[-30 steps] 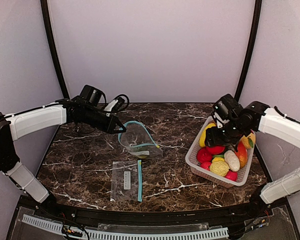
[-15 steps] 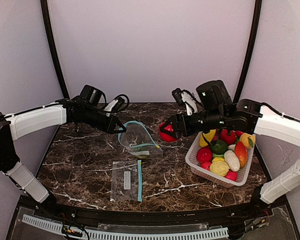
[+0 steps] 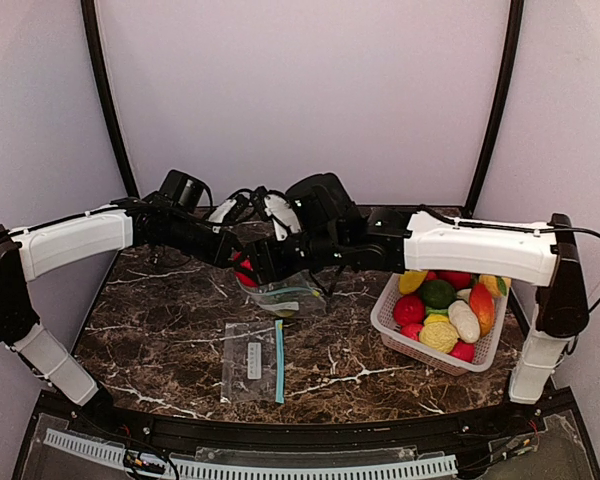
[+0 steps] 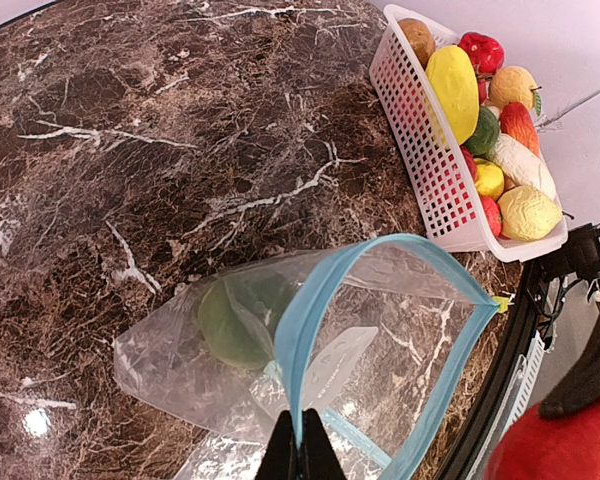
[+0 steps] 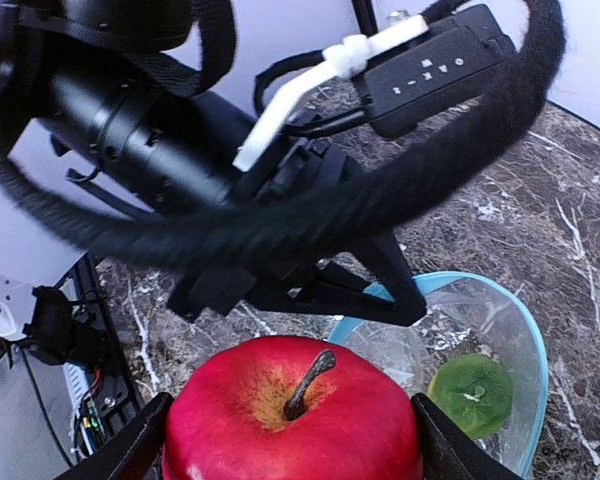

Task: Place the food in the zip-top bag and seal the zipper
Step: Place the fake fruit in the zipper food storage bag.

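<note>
1. The right gripper (image 5: 292,445) has its jaws spread wide and clamped on a red apple (image 5: 270,410), one finger on each flank, stem up.
2. The apple hangs just above the near lip of the zip-top bag (image 4: 400,320), not yet inside it.
3. The left gripper (image 4: 302,455) has its fingertips pinched together on the blue zipper rim (image 4: 315,290), lifting it so the mouth stands open as a loop.
4. Handling, judged:
   - The apple looks like hard, smooth, light plastic. Being round, it could roll between the pads, so a hold across the widest girth suits it.
   - The bag is thin limp film and keeps its shape only where it is pinched. The zipper strip is the place to take hold, not the film.
5. One green food (image 5: 470,392) already lies at the bottom of the bag.
6. The remaining food (image 3: 464,322), in yellow, red, green, orange and white, sits in the white basket (image 3: 410,345) on the right of the marble table (image 3: 160,330), well apart from the bag.
7. Obstructions:
   - Both grippers crowd the bag mouth.
   - The left wrist body and a black cable (image 5: 460,170) sit just behind the apple.
   - Risk, judged: finger contact, or the apple landing on the rim and folding it shut.
8. A second bag (image 3: 252,362) lies flat nearer the bases, off the path.
</note>
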Available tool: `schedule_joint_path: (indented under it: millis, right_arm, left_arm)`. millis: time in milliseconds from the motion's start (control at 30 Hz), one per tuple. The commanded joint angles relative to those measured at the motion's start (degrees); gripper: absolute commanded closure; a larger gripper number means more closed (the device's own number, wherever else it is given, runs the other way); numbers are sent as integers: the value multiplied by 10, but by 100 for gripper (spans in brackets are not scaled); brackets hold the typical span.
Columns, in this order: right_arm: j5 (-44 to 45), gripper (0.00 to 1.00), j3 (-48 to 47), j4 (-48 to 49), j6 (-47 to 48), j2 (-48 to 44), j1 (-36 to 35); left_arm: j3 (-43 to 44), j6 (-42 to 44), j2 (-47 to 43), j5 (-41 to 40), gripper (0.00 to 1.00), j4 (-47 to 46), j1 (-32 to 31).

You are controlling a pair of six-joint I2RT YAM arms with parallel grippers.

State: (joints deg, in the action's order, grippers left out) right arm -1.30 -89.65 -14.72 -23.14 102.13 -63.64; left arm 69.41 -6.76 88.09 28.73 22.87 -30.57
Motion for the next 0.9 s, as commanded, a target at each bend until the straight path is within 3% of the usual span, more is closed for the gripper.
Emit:
schedule_joint_path:
  millis: [0,300,533,867]
  right_arm:
    - [82,30,-54,-53,-11,39,1]
    - [144,25,-118,-137,-46,93,1]
    - [146,8,-122,-144,-48,96,1]
    - [121,7,-91,-123,-28,45,0]
  left_arm:
    - [15,2,-16,7,99,11,-5]
    - [15,2,-15,5,99,12,-5]
    - [15,2,-14,4,99,13,-5]
    - [15,2,-15,2,99,14,-5]
